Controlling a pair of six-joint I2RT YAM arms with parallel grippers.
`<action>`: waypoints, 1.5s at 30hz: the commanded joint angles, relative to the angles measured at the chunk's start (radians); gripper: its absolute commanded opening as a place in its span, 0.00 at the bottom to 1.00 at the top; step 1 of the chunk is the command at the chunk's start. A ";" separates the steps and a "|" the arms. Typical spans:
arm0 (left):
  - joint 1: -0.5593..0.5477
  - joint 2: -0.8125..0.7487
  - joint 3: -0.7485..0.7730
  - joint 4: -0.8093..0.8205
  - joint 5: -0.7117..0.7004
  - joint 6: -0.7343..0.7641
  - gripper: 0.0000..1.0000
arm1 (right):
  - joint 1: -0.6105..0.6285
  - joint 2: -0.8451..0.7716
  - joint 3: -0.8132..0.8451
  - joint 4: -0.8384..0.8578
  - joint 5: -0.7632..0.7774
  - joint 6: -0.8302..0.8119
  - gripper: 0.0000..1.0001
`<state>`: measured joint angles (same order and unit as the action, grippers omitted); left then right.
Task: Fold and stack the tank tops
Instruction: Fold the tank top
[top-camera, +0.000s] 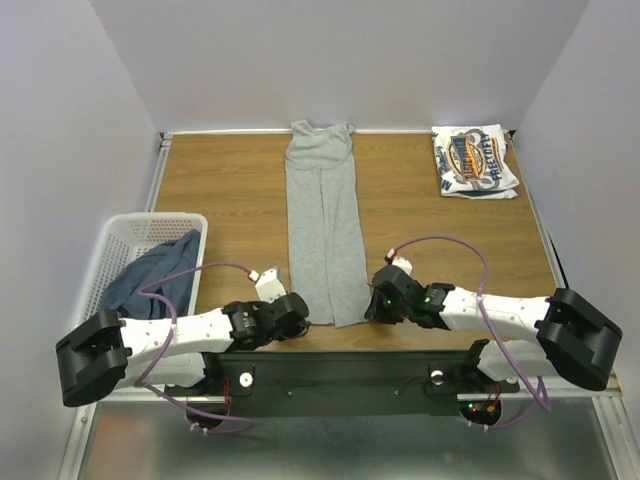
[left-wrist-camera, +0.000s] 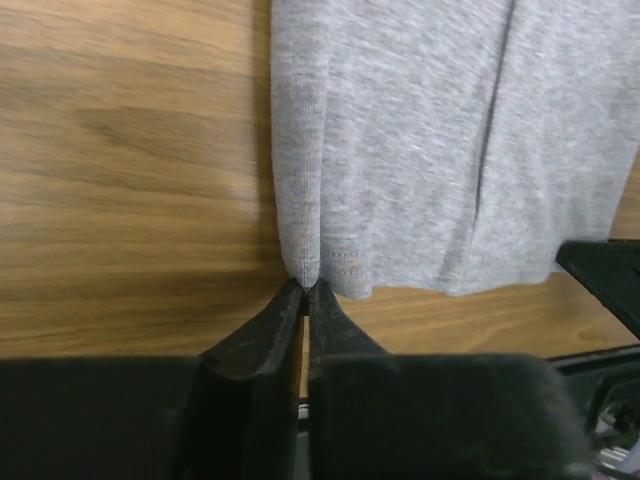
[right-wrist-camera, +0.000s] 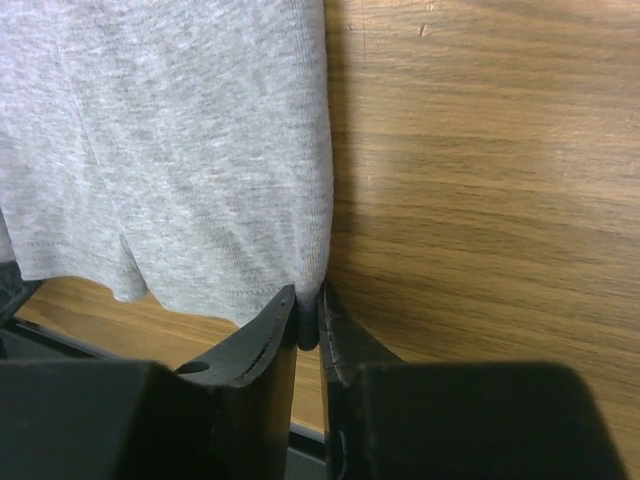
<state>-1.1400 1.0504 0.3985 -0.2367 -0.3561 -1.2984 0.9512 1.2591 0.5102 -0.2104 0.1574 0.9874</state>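
The grey tank top (top-camera: 322, 230) lies flat down the ctr of the table (top-camera: 220, 190), folded lengthwise into 1 long narrow strip w/ both side edges turned in. Its neck & straps sit at the far edge, the hem near the front edge. The 2 arms reach in low from either side & meet the strip at the hem end. The L gripper (left-wrist-camera: 305, 290) is clenched on the strip's near-L corner. In the L wrist view its 2 black tips are pressed together, w/ the rounded fold edge & the stitched hem nipped btwn them. The R gripper (right-wrist-camera: 308, 300) is likewise clamped on the near-R corner. The R wrist view shows its tips drawn together right at the bottom of the folded R edge, w/ grey fabric caught there. The hem btwn the 2 pinches runs a bit uneven, & a long crease goes up the middle of the strip. The cloth away from the corners rests on the wood. A white tank top (top-camera: 475, 162) w/ a blue-&-orange logo sits folded at the far-R corner of the table, well apart from the grey 1. A dark blue tank top (top-camera: 150, 275) lies crumpled in the white lattice basket (top-camera: 110, 235) at the table's L side, just beside the L arm.
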 joint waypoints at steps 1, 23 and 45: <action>-0.058 -0.010 0.002 0.033 -0.032 -0.030 0.00 | 0.023 -0.007 -0.001 -0.029 0.022 -0.016 0.16; -0.530 0.106 0.241 -0.291 -0.205 -0.427 0.00 | 0.439 -0.182 0.151 -0.477 0.398 0.278 0.09; -0.152 -0.124 0.181 -0.130 -0.288 -0.033 0.00 | 0.193 0.026 0.376 -0.276 0.534 -0.055 0.13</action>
<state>-1.3415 0.9447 0.5953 -0.4210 -0.5938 -1.4639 1.1694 1.2564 0.8276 -0.5980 0.6289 1.0142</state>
